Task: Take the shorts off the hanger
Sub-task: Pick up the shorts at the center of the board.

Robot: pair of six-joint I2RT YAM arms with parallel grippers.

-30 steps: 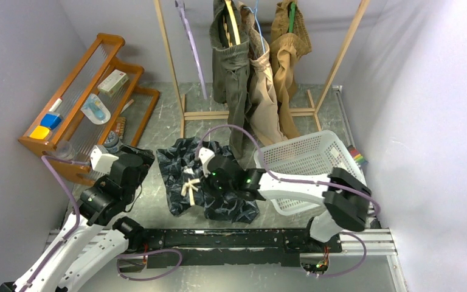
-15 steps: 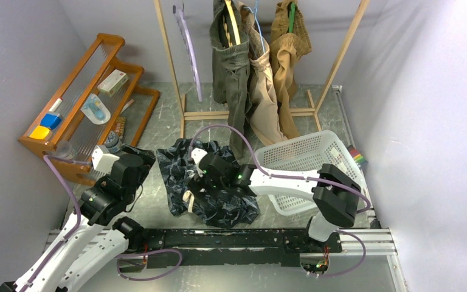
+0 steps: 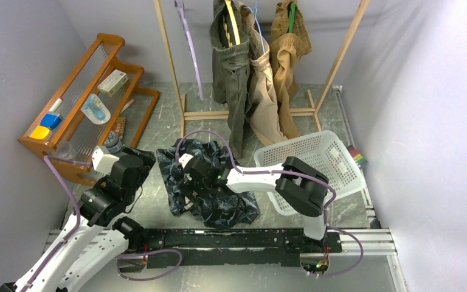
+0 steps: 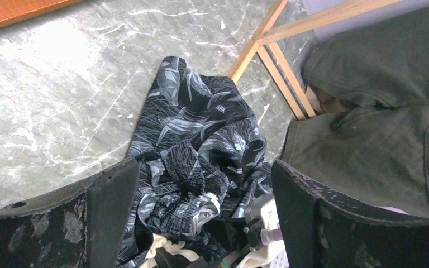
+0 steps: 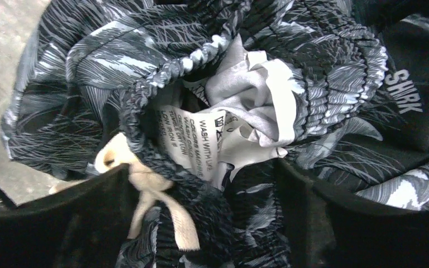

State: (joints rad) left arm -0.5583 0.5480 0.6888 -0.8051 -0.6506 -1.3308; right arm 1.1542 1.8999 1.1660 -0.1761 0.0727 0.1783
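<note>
While three pairs hang on the wooden rack point(image 3: 169, 58) at twelve o'clock in the overhead view, namely olive green shorts point(image 3: 228, 67), light beige shorts point(image 3: 261, 91) and tan-brown shorts point(image 3: 289, 48), the navy leaf-print shorts point(image 3: 237, 210) lie crumpled on the table at the rack's six o'clock. A white basket point(image 3: 316, 158) stands at their three. The right gripper point(image 3: 190, 182) rests over them, and the left gripper point(image 3: 141, 159) hovers at their nine.

From the left wrist, the left gripper point(image 4: 204, 167) gapes wide and holds nothing, with the navy leaf-print shorts point(image 4: 195, 117) at twelve and the olive green shorts point(image 4: 380, 111) at two.

From the right wrist, the right gripper point(image 5: 204, 173) is spread wide either side of the bunched waistband, care label point(image 5: 195, 139) and cream drawstring point(image 5: 156, 206), clamping nothing.
</note>
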